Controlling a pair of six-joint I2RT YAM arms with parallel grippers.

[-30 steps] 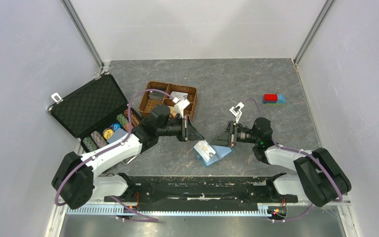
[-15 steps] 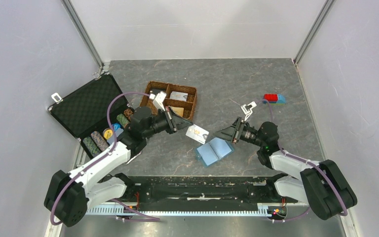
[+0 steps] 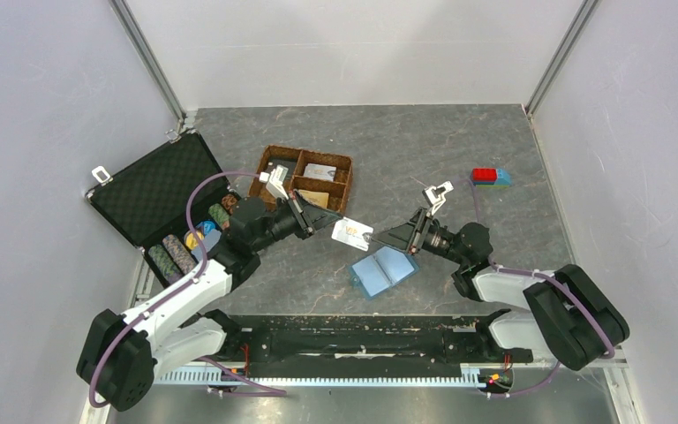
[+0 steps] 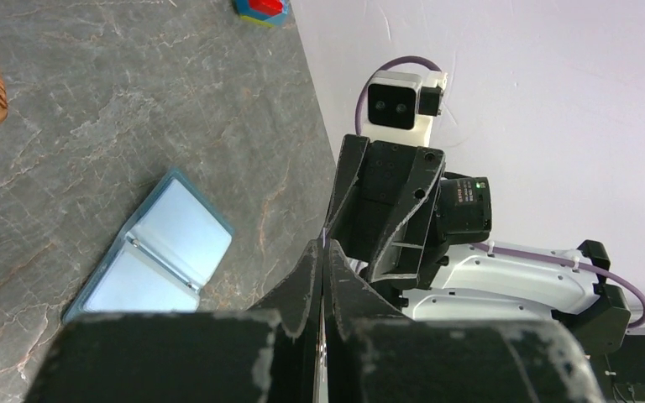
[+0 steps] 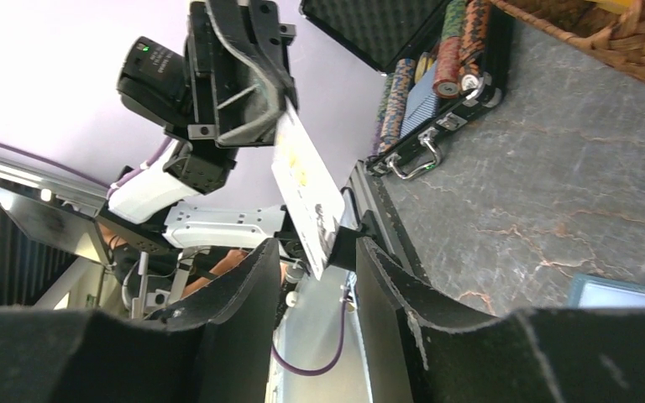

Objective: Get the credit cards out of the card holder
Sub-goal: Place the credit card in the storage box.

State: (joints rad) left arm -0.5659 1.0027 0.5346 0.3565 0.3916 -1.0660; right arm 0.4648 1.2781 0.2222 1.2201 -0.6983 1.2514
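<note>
Grey table (image 3: 424, 150): one card holder (image 3: 384, 270); left claw (image 3: 327, 223) pinches one card (image 3: 351, 234), right claw (image 3: 381, 237) spread

Left pincer (image 3: 325, 223) pinched, right pincer (image 3: 381, 238) agape

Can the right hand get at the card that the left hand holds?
Probably yes: the right hand is open, the free end of the card points into its gap, and nothing stands between them.

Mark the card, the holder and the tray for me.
card (image 3: 351, 234): top view, its white face.
holder (image 3: 384, 272): top view, open blue inside.
tray (image 3: 350, 177): top view, right rim.
</note>
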